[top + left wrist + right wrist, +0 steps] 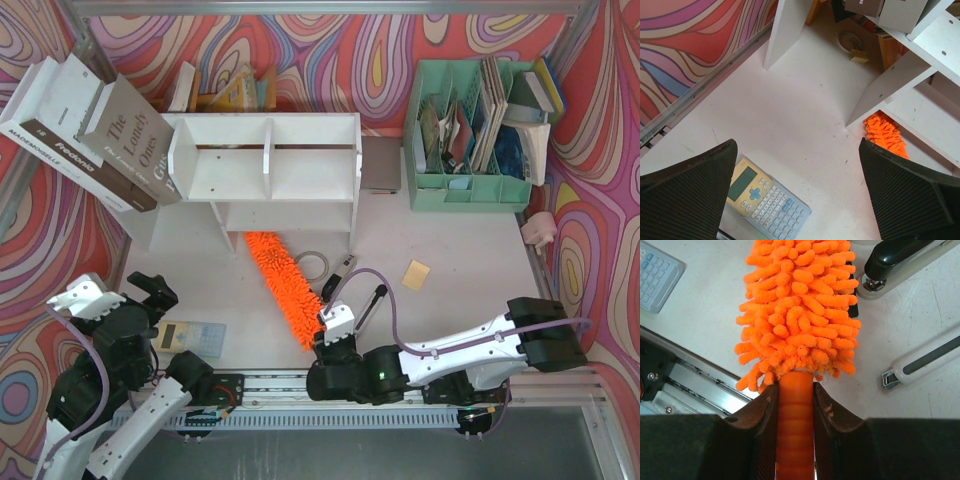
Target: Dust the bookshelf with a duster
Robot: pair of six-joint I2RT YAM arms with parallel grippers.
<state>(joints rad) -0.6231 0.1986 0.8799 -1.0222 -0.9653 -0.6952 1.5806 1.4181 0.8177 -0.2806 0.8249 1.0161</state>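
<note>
The white bookshelf (270, 165) stands at the back middle of the table. The orange duster (285, 285) lies slanted on the table, its far tip under the shelf's lower tier, its near end at my right gripper (335, 335). In the right wrist view the right gripper (795, 395) is shut on the duster's ribbed orange handle (795, 420), with the fluffy head (800, 315) just beyond the fingertips. My left gripper (797, 165) is open and empty above the table at the front left; a shelf panel (900, 82) and the duster's tip (885, 132) show in its view.
A calculator (190, 338) lies at the front left under the left gripper. A black stapler (905, 262) and a white-grey tool (922, 362) lie right of the duster. Large books (90, 130) lean on the shelf's left. A mint-green file organizer (470, 135) stands back right. A yellow note (416, 274) lies nearby.
</note>
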